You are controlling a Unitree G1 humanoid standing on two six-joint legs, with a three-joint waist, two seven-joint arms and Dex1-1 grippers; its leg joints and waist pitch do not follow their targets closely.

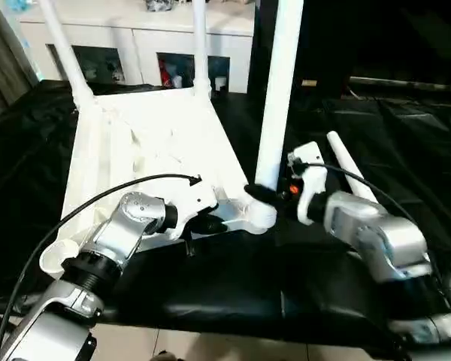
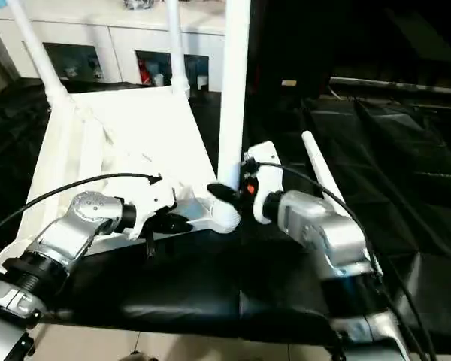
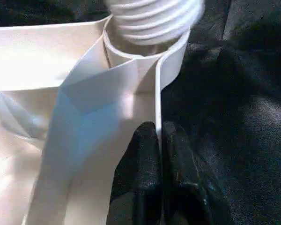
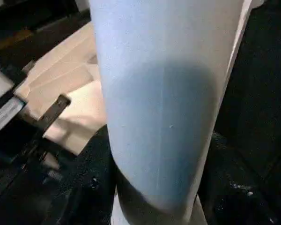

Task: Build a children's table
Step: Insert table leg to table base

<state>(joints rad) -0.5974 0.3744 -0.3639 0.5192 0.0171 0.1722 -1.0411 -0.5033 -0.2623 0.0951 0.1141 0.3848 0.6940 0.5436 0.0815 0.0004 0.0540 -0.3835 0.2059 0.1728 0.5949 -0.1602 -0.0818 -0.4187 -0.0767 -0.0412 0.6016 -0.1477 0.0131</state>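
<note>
While the left claw (image 1: 210,223) pinches the upturned top's (image 1: 146,150) rim to steady it on the black table (image 1: 301,278), the right claw (image 1: 261,195) clamps the leg (image 1: 278,90) upright in its corner socket.

Work surface (image 1: 210,293) draped in creased black cloth, extending beneath and beyond both grippers. Lying directly on it: white plastic table top (image 1: 146,162), upside down, rim facing up, with near edge pinched by the left gripper (image 1: 210,223) and near corner socket just beside the right gripper (image 1: 264,197). Also on the cloth: one loose white tapered leg (image 1: 351,174), lying flat on the far side of the right gripper from the table top, apart from the top.
</note>
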